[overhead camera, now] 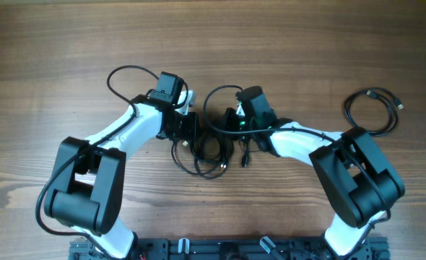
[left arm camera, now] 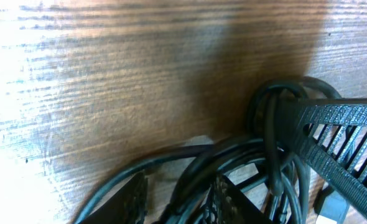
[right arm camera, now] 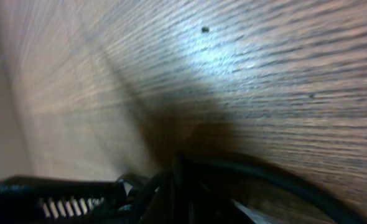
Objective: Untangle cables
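Several cables (left arm camera: 269, 143) lie tangled, stretched left-to-right — right gripper (overhead camera: 232, 131) pinched shut, left gripper (overhead camera: 190, 139) part-parted around them, hold unclear.

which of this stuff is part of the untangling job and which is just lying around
Job:
- tangled cables, centre
- single cable, far right, lying apart from the tangle

Not the job:
- arm wires
- table

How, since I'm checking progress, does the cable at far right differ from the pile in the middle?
The right cable is a single cord; the middle pile is several cords. The right cable lies in an open loop; the middle pile crosses over itself in a snarl. Both are thin and black.
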You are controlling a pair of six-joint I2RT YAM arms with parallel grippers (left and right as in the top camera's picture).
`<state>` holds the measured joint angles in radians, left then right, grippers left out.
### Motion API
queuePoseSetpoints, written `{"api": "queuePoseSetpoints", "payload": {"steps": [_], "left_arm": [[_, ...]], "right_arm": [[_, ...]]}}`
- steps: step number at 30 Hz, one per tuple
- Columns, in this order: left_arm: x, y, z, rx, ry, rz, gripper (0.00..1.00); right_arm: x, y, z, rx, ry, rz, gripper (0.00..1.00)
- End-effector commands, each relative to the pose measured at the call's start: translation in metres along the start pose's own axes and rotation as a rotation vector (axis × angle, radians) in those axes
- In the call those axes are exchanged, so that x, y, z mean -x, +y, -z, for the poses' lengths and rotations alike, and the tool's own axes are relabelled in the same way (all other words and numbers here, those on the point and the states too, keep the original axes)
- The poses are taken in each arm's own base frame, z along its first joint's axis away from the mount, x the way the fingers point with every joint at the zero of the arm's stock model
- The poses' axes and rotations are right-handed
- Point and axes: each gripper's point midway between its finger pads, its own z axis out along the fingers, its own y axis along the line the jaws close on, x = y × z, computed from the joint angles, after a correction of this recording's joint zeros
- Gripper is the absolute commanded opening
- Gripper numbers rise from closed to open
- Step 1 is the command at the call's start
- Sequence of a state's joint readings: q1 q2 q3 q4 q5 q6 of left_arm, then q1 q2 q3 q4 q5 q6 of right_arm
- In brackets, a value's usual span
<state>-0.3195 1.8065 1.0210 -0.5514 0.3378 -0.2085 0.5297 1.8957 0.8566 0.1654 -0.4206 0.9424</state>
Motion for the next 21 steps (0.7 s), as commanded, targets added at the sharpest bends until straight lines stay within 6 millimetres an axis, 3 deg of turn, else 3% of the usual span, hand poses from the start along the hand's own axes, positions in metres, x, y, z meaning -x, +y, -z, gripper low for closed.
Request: {"api": "queuePoseSetpoints", "payload": {"steps": [1,3,6,15,17,21], "left_arm": [[0.022,-0.018,0.035,-0.100,-0.077,0.010,0.43],[0.029,-0.028,0.051,-0.152,-0.115,-0.002,0.54],[0.031,-0.035,0.061,-0.172,-0.136,-0.014,0.56],[0.003,-0.019,0.030,-0.143,-0.021,0.125,0.45],[-0.002,-0.016,0.021,-0.138,0.002,0.167,0.45],[-0.015,-0.016,0.002,-0.126,0.057,0.190,0.45]], "right_arm": [[-0.031,-0.009,-0.005,0.059,0.147,0.113,0.04],[-0.030,-0.001,-0.005,0.096,0.146,0.139,0.04],[-0.032,0.014,-0.003,0.171,0.164,0.166,0.04],[-0.032,0.020,-0.002,0.201,0.166,0.178,0.04],[-0.030,0.014,-0.003,0.166,0.155,0.166,0.04],[-0.022,-0.021,-0.007,-0.006,0.094,0.119,0.04]]}}
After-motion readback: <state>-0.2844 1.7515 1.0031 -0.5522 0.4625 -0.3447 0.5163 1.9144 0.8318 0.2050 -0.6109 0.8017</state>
